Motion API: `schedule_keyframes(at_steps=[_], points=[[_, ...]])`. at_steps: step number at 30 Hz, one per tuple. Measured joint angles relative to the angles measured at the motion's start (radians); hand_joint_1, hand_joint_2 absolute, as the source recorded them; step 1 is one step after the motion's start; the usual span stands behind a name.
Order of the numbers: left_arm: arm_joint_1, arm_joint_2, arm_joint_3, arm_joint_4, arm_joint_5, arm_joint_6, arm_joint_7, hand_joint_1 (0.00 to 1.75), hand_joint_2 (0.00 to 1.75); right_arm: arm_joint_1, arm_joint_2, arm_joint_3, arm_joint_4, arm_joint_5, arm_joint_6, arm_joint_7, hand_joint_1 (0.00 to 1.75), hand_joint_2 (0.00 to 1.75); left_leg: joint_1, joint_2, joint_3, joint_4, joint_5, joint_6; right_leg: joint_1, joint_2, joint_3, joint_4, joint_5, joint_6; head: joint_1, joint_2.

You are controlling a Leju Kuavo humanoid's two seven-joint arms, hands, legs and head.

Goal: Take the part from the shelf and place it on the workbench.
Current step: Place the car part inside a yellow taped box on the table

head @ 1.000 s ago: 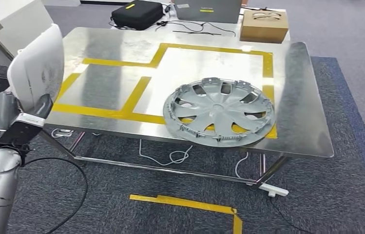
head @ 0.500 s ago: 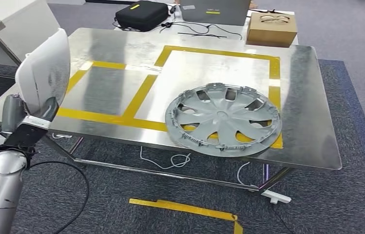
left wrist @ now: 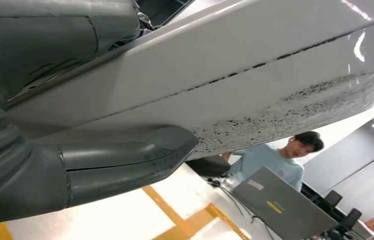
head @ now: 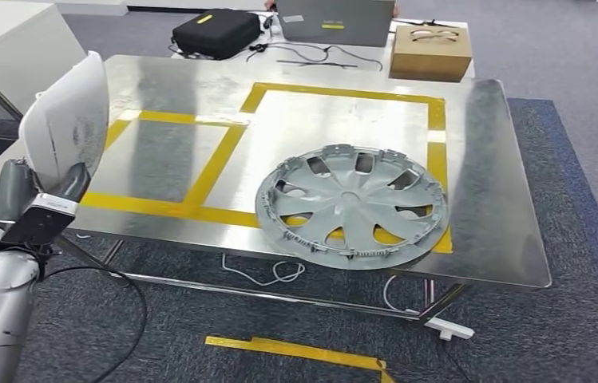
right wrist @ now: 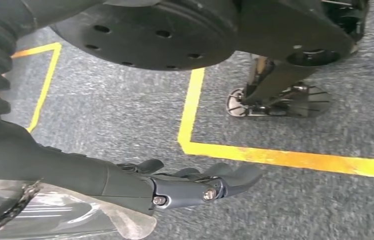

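The left hand [head: 36,203] grips a white, curved plastic panel speckled with black [head: 68,120], holding it upright just off the left edge of the shiny steel desk marked with yellow tape [head: 479,159]. A grey plastic wheel cover [head: 351,203] lies flat at the desk's front edge. The right hand [right wrist: 194,185] hangs above grey carpet [right wrist: 125,115], fingers loosely apart, holding nothing.

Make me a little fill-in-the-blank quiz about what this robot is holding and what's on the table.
1. The left hand holds a ____ curved panel.
2. The grey hubcap lies on the metal ____.
3. The workbench is marked with ____ tape.
4. The right hand hangs over grey ____.

Missing words: white; workbench; yellow; carpet
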Motion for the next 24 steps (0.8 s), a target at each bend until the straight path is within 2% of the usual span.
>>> schedule_keyframes(at_steps=[3, 4, 5, 7, 8, 9, 10, 12, 13, 14, 15, 17, 19, 20, 23, 24], points=[[-0.001, 0.006, 0.005, 0.008, -0.009, -0.011, 0.018, 1.75, 1.75, -0.002, 0.001, 0.000, 0.000, 0.007, 0.003, 0.000, 0.00, 1.75, 0.003, -0.001, 0.007, -0.019, -0.007, 0.012, 0.000, -0.004, -0.002, 0.001, -0.010, 0.017, 0.000, 0.000], [-0.005, 0.010, 0.005, 0.012, -0.013, -0.014, 0.024, 1.75, 1.75, -0.003, 0.001, 0.000, 0.000, 0.008, 0.004, 0.000, 0.00, 1.75, 0.005, -0.001, 0.010, -0.023, -0.007, 0.017, -0.001, -0.004, -0.014, 0.023, -0.023, 0.023, 0.002, 0.000], [-0.011, 0.014, 0.005, 0.018, -0.018, -0.017, 0.030, 1.75, 1.75, -0.004, 0.001, 0.000, 0.000, 0.010, 0.005, 0.001, 0.00, 1.75, 0.008, 0.000, 0.014, -0.027, -0.007, 0.021, -0.002, -0.005, -0.037, 0.065, -0.044, 0.027, 0.003, 0.000], [-0.023, 0.020, 0.005, 0.035, -0.027, -0.018, 0.037, 1.75, 1.75, -0.005, 0.001, 0.000, 0.000, 0.013, 0.008, 0.000, 0.00, 1.75, 0.007, 0.002, 0.015, -0.027, -0.010, 0.027, -0.004, -0.005, -0.112, 0.199, -0.093, 0.033, 0.005, 0.000], [-0.028, 0.023, 0.005, 0.045, -0.033, -0.019, 0.040, 1.75, 1.75, -0.007, 0.001, 0.000, 0.000, 0.014, 0.010, 0.000, 0.00, 1.75, 0.007, 0.002, 0.016, -0.027, -0.011, 0.028, -0.004, -0.005, -0.147, 0.254, -0.104, 0.034, 0.005, 0.000], [-0.033, 0.025, 0.005, 0.057, -0.040, -0.019, 0.043, 1.75, 1.75, -0.008, 0.001, 0.000, 0.000, 0.015, 0.012, -0.001, 0.00, 1.75, 0.007, 0.003, 0.018, -0.026, -0.013, 0.028, -0.004, -0.005, -0.169, 0.280, -0.098, 0.035, 0.005, 0.000], [-0.041, 0.027, 0.005, 0.070, -0.048, -0.019, 0.046, 1.75, 1.75, -0.010, 0.001, 0.000, 0.000, 0.017, 0.014, -0.001, 0.00, 1.75, 0.007, 0.003, 0.022, -0.026, -0.015, 0.028, -0.004, -0.005, -0.169, 0.267, -0.071, 0.034, 0.005, 0.000], [-0.060, 0.032, 0.004, 0.100, -0.066, -0.017, 0.050, 1.75, 1.75, -0.010, 0.001, 0.000, 0.000, 0.023, 0.015, 0.000, 0.00, 1.75, 0.008, 0.001, 0.031, -0.026, -0.021, 0.025, -0.004, -0.007, -0.123, 0.149, 0.009, 0.029, 0.006, 0.000], [-0.073, 0.034, 0.003, 0.115, -0.076, -0.014, 0.050, 1.75, 1.75, -0.010, 0.000, 0.000, 0.000, 0.026, 0.015, 0.001, 0.00, 1.75, 0.006, 0.000, 0.034, -0.025, -0.024, 0.022, -0.003, -0.007, -0.096, 0.087, 0.037, 0.026, 0.006, 0.000], [-0.086, 0.037, 0.003, 0.130, -0.086, -0.012, 0.051, 1.75, 1.75, -0.009, 0.000, 0.000, 0.000, 0.028, 0.016, 0.001, 0.00, 1.75, 0.004, -0.002, 0.035, -0.024, -0.025, 0.017, -0.002, -0.008, -0.074, 0.041, 0.049, 0.022, 0.005, 0.000], [-0.097, 0.040, 0.002, 0.143, -0.093, -0.009, 0.052, 1.75, 1.75, -0.009, 0.000, 0.000, 0.000, 0.030, 0.017, 0.001, 0.00, 1.75, 0.003, -0.003, 0.034, -0.024, -0.025, 0.012, -0.001, -0.007, -0.062, 0.018, 0.049, 0.017, 0.005, 0.000], [-0.114, 0.043, 0.000, 0.165, -0.103, -0.007, 0.053, 1.75, 1.75, -0.009, 0.001, 0.000, 0.000, 0.034, 0.018, 0.001, 0.00, 1.75, 0.002, -0.002, 0.033, -0.027, -0.023, 0.001, -0.001, -0.004, -0.054, 0.008, 0.046, 0.006, 0.003, 0.000], [-0.129, 0.047, -0.003, 0.182, -0.108, -0.006, 0.053, 1.75, 1.75, -0.008, 0.001, 0.000, 0.000, 0.038, 0.019, 0.001, 0.00, 1.75, 0.004, 0.000, 0.028, -0.011, -0.037, -0.010, -0.004, -0.002, -0.050, 0.000, 0.050, -0.005, 0.001, 0.000], [-0.139, 0.049, -0.005, 0.193, -0.109, -0.005, 0.053, 1.75, 1.75, -0.009, 0.001, 0.000, 0.000, 0.040, 0.019, 0.001, 0.00, 1.75, 0.005, 0.000, 0.014, 0.023, -0.057, -0.014, -0.006, -0.002, -0.046, -0.003, 0.052, -0.010, -0.001, 0.000], [-0.174, 0.047, -0.010, 0.234, -0.104, -0.004, 0.054, 1.75, 1.75, -0.010, 0.000, 0.000, 0.000, 0.047, 0.020, 0.003, 0.00, 1.75, 0.006, 0.001, -0.074, 0.204, -0.133, -0.023, -0.005, -0.004, -0.043, -0.004, 0.050, -0.017, -0.005, 0.000], [-0.184, 0.045, -0.013, 0.247, -0.102, -0.005, 0.055, 1.75, 1.75, -0.010, 0.000, 0.000, 0.000, 0.049, 0.021, 0.003, 0.00, 1.75, 0.006, 0.001, -0.093, 0.240, -0.137, -0.023, -0.005, -0.004, -0.042, -0.004, 0.049, -0.017, -0.005, 0.000]])
